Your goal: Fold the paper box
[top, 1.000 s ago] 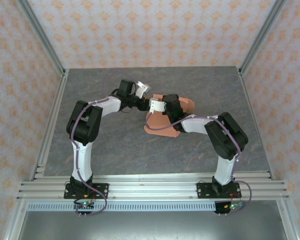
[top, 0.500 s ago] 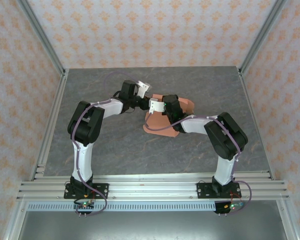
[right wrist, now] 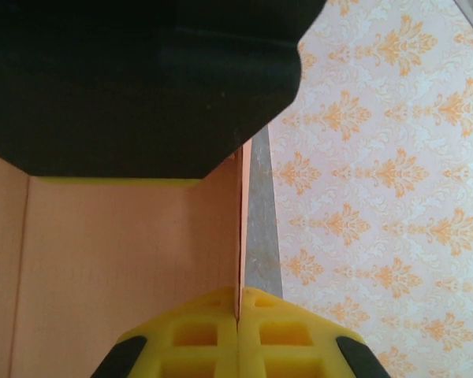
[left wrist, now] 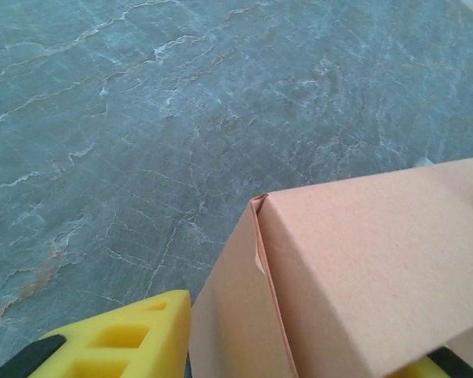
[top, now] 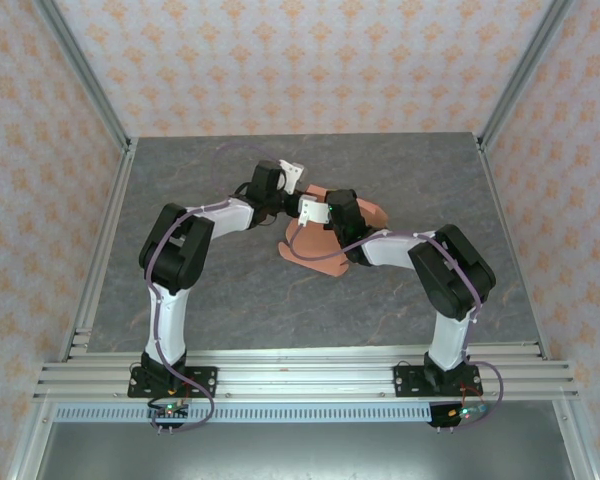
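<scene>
The paper box (top: 318,243) is salmon-orange card, partly folded, lying mid-table. My right gripper (top: 314,210) is at its far-left part. In the right wrist view it (right wrist: 238,303) is shut, its yellow fingertips pinching the thin edge of an upright card wall (right wrist: 126,252). My left gripper (top: 293,180) comes in from the left. In the left wrist view a folded corner of the box (left wrist: 363,276) sits between its jaws (left wrist: 299,346). The left yellow finger (left wrist: 118,339) is right beside the card wall. The jaws stand apart around the corner.
Grey marbled tabletop (top: 210,290) lies all round the box. Aluminium frame posts (top: 90,100) and patterned walls (top: 300,60) close in the back and sides. The left arm's dark body (right wrist: 142,79) looms close over the right wrist camera.
My left gripper has moved right toward the box and its jaws have narrowed around the box corner. The box has shifted slightly. The right gripper keeps its pinch.
</scene>
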Controlling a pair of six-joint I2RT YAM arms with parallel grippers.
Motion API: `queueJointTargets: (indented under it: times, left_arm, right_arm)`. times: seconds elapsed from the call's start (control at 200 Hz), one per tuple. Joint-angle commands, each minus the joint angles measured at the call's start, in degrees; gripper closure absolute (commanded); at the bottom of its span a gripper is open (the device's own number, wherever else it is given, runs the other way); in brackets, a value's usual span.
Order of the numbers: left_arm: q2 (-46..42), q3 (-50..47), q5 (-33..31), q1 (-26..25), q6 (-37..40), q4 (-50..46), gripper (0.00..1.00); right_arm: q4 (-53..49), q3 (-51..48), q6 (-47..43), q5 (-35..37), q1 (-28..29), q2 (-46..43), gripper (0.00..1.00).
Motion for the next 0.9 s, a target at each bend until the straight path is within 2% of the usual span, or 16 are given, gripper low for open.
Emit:
queueJointTargets:
  times: [0.0, 0.315, 0.4, 0.571, 0.896]
  left_arm:
    - [0.0, 0.9, -12.2, 1.1, -3.3, -2.2, 0.66]
    - [-0.2, 0.2, -19.0, 0.4, -6.9, -0.8, 0.76]
    - [-0.1, -0.1, -18.3, 0.4, -7.7, 0.2, 0.80]
    - [-0.6, -1.5, -12.6, 0.5, -6.1, 3.3, 0.87]
    - [-1.5, -1.3, -12.5, 1.1, -3.3, 0.1, 0.95]
  right_arm:
    - [-1.8, -0.9, 1.4, -3.1, 1.6, -1.6, 1.00]
    - [-2.0, -0.6, 2.2, -3.3, 1.9, -2.2, 1.00]
    - [-2.1, -0.5, 2.3, -3.3, 1.9, -2.1, 1.00]
    - [-2.2, 0.2, 2.7, -1.9, 1.9, -1.6, 1.00]
    - [-2.8, 0.4, 3.5, -1.1, 1.4, -1.3, 1.00]
